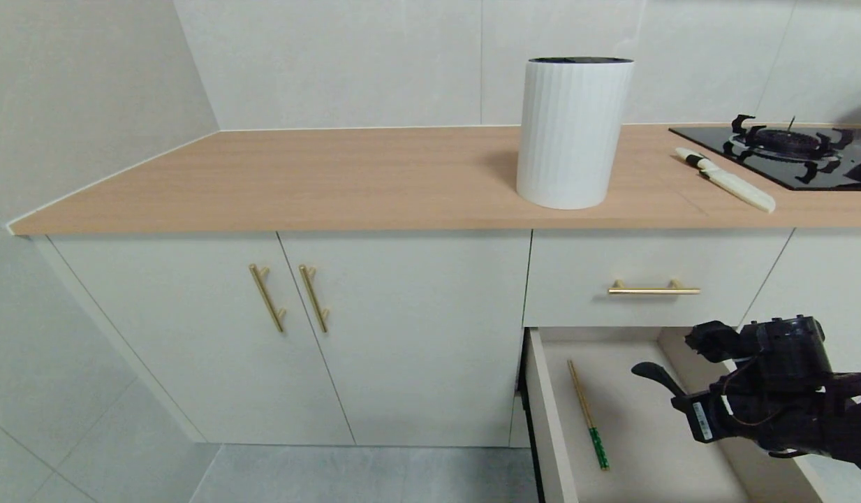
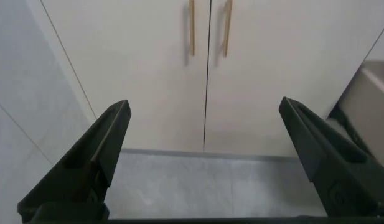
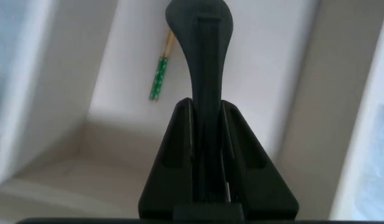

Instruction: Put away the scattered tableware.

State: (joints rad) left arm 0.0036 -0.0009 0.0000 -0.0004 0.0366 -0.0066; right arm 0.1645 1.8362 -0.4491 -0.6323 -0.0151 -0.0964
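My right gripper [image 1: 706, 412] hangs over the open lower drawer [image 1: 546, 419], shut on a black utensil [image 1: 655, 373] with a rounded end that sticks out past the fingers. In the right wrist view the same utensil [image 3: 199, 37] stands clamped in the right gripper [image 3: 207, 115] above the drawer floor [image 3: 266, 81]. A pair of wooden chopsticks with green ends [image 1: 588, 416] lies on that floor, seen too as chopsticks [image 3: 160, 68] beside the utensil. A cream-handled knife [image 1: 725, 179] lies on the countertop [image 1: 297, 181]. My left gripper [image 2: 204, 109] is open and holds nothing, facing the cabinet doors.
A tall white ribbed container [image 1: 573, 133] stands on the counter, left of the knife. A black gas hob [image 1: 786, 150] sits at the far right. A shut drawer with a gold handle [image 1: 653, 289] lies above the open one. Two shut cabinet doors [image 1: 290, 335] are at the left.
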